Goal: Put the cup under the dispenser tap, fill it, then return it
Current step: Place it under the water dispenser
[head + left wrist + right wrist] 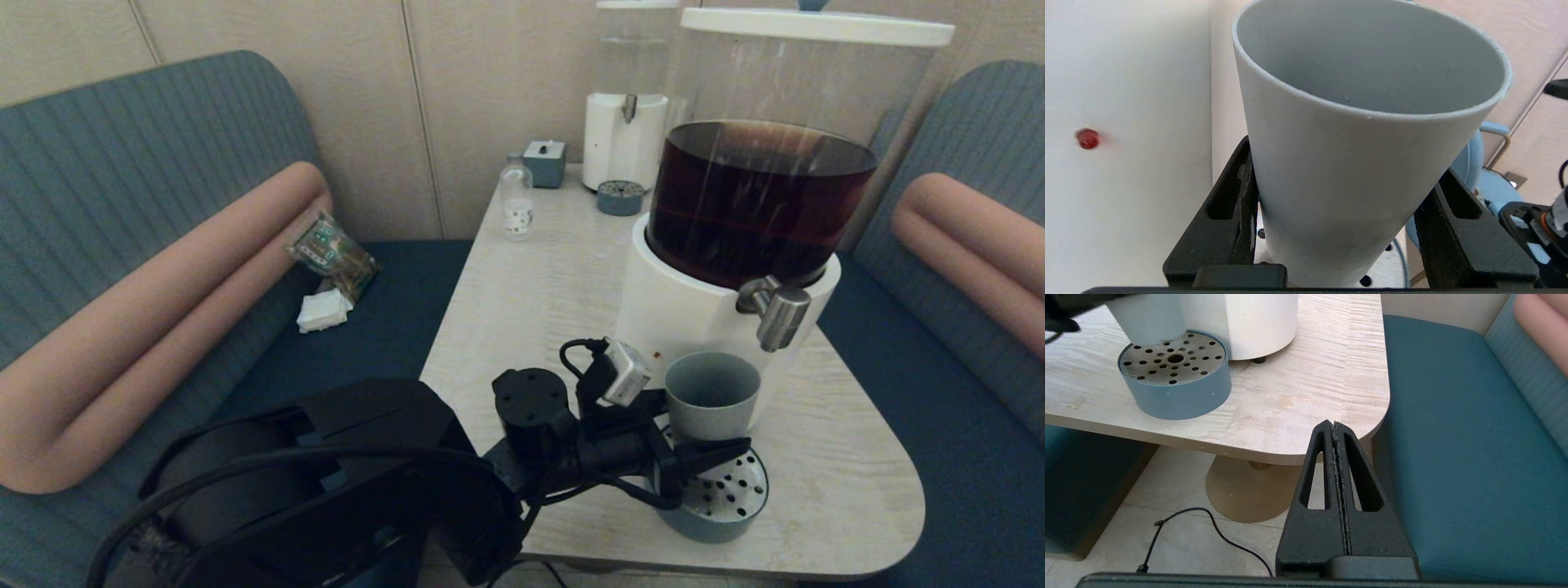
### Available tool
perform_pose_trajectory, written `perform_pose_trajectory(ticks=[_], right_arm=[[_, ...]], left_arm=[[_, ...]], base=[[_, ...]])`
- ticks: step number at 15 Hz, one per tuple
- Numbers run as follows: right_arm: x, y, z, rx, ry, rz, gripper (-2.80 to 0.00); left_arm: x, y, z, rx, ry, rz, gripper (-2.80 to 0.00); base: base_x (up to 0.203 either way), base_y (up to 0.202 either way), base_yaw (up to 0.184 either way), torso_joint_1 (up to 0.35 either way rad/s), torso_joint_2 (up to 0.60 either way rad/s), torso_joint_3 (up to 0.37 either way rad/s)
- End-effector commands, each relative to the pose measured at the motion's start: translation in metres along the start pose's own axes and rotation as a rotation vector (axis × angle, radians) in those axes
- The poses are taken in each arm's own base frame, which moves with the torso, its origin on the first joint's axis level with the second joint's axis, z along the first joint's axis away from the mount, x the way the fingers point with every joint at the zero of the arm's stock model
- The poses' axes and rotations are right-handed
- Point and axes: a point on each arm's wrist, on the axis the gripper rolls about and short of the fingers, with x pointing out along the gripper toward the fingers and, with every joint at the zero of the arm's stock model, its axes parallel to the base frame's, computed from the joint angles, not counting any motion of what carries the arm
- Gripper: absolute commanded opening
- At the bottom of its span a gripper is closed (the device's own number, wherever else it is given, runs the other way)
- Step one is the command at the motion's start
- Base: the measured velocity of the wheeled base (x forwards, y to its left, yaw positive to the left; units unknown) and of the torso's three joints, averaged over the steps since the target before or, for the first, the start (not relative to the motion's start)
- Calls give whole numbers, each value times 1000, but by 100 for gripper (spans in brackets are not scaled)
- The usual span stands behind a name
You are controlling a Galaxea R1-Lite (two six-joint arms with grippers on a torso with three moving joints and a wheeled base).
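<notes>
The grey-blue cup [712, 394] stands upright over the perforated drip tray [729, 500], close against the big dispenser's white base [673, 306]. My left gripper [707, 431] is shut on the cup, its black fingers [1237, 192] pressing low on both sides of the cup [1355, 171]. The steel dispenser tap [775, 310] juts out above and just right of the cup's rim, so the cup's mouth is not squarely beneath it. The cup looks empty. My right gripper [1334, 425] is shut on nothing, parked just off the table's near right corner.
The tank above holds dark brown liquid. At the table's [531, 286] far end are a smaller clear dispenser [624, 122], its small drip tray [620, 197], a small bottle [516, 200] and a grey box [544, 162]. Blue benches flank the table. A red drop [1088, 139] marks the base.
</notes>
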Motion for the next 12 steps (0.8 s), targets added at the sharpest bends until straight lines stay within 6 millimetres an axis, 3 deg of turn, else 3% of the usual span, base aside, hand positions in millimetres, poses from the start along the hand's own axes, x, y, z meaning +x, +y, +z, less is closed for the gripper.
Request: perform_pose_trajectory(ticks=[1, 12], right_arm=[[0, 0, 0, -1, 1, 1, -280], [0, 0, 0, -1, -1, 1, -280]], left_arm=[[2, 2, -8, -2, 2, -4, -280], [8, 7, -26, -7, 8, -7, -280]], base=[[0, 0, 0, 0, 0, 0], [0, 0, 0, 0, 0, 0]])
